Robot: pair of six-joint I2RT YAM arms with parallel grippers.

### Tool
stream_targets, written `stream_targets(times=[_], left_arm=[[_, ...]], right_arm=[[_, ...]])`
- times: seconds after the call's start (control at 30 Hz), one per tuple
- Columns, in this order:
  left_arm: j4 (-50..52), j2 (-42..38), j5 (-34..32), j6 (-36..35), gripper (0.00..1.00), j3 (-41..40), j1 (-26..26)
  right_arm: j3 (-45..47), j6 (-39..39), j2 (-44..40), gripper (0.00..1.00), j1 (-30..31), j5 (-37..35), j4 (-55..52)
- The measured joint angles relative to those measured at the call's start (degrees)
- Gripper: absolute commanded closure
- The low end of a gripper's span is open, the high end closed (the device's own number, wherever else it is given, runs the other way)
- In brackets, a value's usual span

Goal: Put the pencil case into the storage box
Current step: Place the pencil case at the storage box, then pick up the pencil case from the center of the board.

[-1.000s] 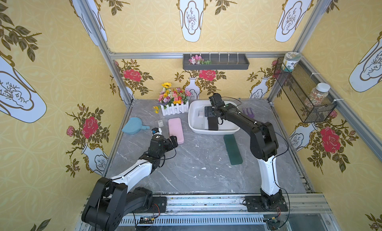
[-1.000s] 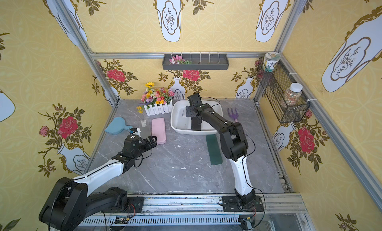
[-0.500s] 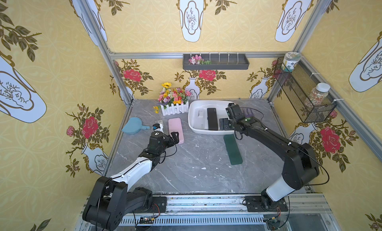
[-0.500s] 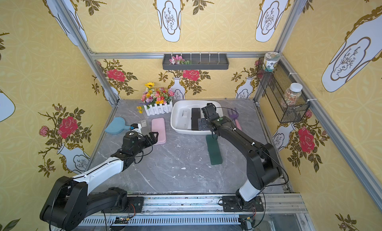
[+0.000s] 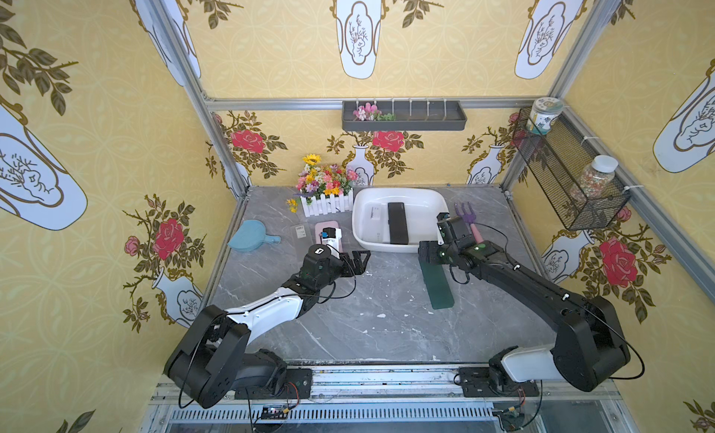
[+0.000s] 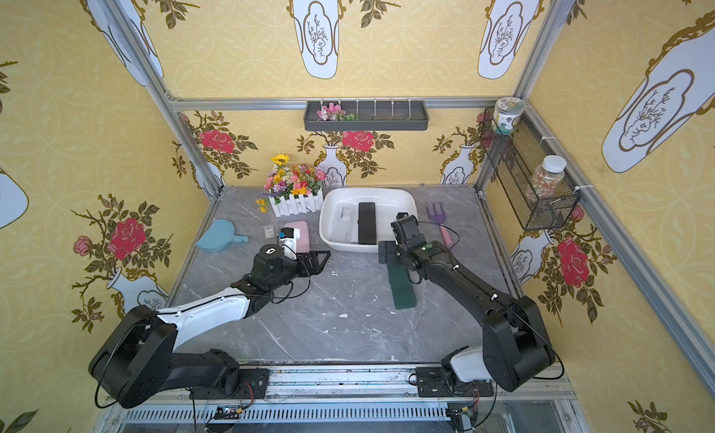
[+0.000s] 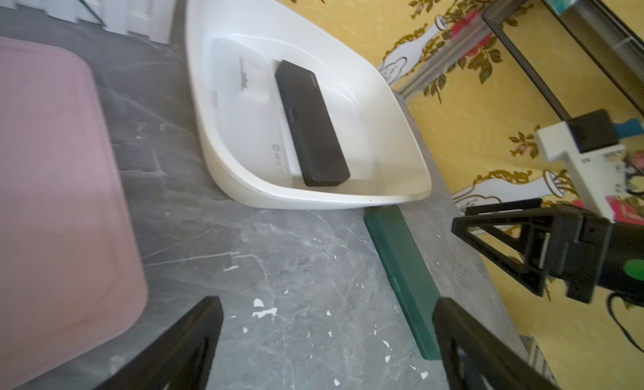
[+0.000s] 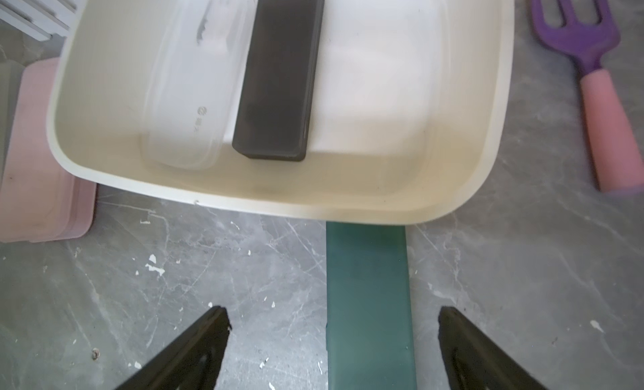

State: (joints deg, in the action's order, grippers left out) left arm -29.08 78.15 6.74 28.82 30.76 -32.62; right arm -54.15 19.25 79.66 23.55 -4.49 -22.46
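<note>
The white storage box (image 5: pixel 425 218) (image 6: pixel 390 212) stands at the back of the table. Inside it lie a black pencil case (image 5: pixel 397 222) (image 8: pixel 278 74) and a clear one (image 8: pixel 184 102). A green pencil case (image 5: pixel 439 284) (image 8: pixel 367 283) lies in front of the box, its far end at the rim. My right gripper (image 5: pixel 428 253) (image 8: pixel 332 311) hangs open over that end, holding nothing. A pink pencil case (image 5: pixel 322 228) (image 7: pixel 59 179) lies left of the box. My left gripper (image 5: pixel 360 260) (image 7: pixel 324 311) is open over bare table beside it.
A flower fence (image 5: pixel 327 191) stands left of the box, with a blue hand mirror (image 5: pixel 249 237) further left. A purple garden fork (image 5: pixel 466 218) lies right of the box, behind my right wrist. A wire basket (image 5: pixel 568 179) hangs on the right wall.
My right gripper has drawn back out of the box, leaving the black case inside, and now hangs over the green case. My left gripper has moved right, towards the middle.
</note>
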Motion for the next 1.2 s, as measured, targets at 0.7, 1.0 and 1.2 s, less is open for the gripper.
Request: stream_targets(times=[0.7, 1.0, 1.2], left_arm=[[9.70, 9.94, 10.97, -12.79, 0.00, 12.70, -9.05], [13.97, 11.91, 7.63, -15.54, 0.00, 14.03, -11.28], [14.80, 12.59, 6.93, -16.63, 0.00, 14.93, -12.07]], right_arm=[[7.63, 1.86, 2.32, 0.03, -0.39, 0.15, -1.64], [4.24, 3.26, 6.91, 0.03, 0.09, -1.90, -3.52], [2.93, 4.52, 11.69, 0.03, 0.39, -2.32, -3.50]])
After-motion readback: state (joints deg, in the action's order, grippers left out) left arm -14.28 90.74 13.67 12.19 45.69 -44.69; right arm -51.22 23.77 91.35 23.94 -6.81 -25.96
